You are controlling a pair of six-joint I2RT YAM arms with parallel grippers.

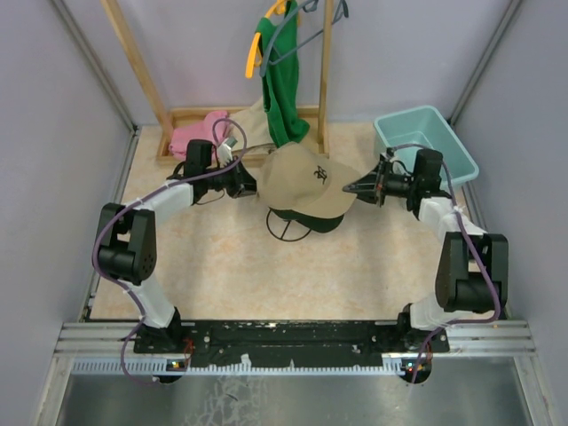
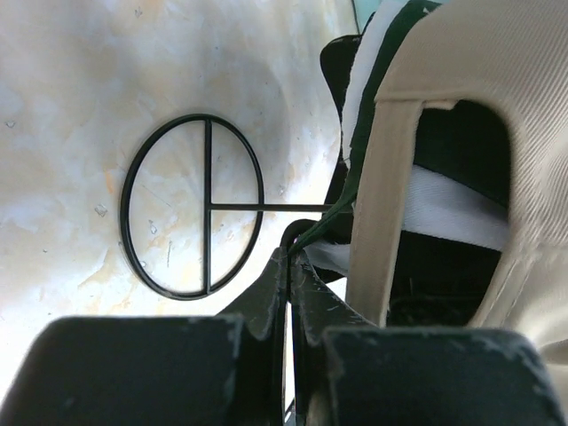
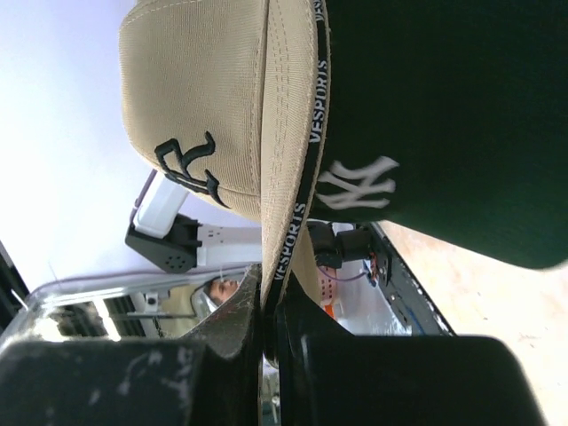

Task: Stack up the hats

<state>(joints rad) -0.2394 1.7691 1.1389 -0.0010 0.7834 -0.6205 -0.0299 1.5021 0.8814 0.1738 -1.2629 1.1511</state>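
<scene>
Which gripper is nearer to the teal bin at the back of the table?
Right. The right gripper pinches the tan cap by its brim, just beside the teal bin; the left gripper grips the dark green cap's edge, farther away.

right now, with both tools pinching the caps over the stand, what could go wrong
1. Both tools hold thin edges only: the right tool pinches the tan cap by its brim edge, the left tool the dark green cap by its edge. Either could slip, and its cap would swing or drop.
2. The dark cap below seems perched on a wire stand; lowering off-centre might tip it.
</scene>
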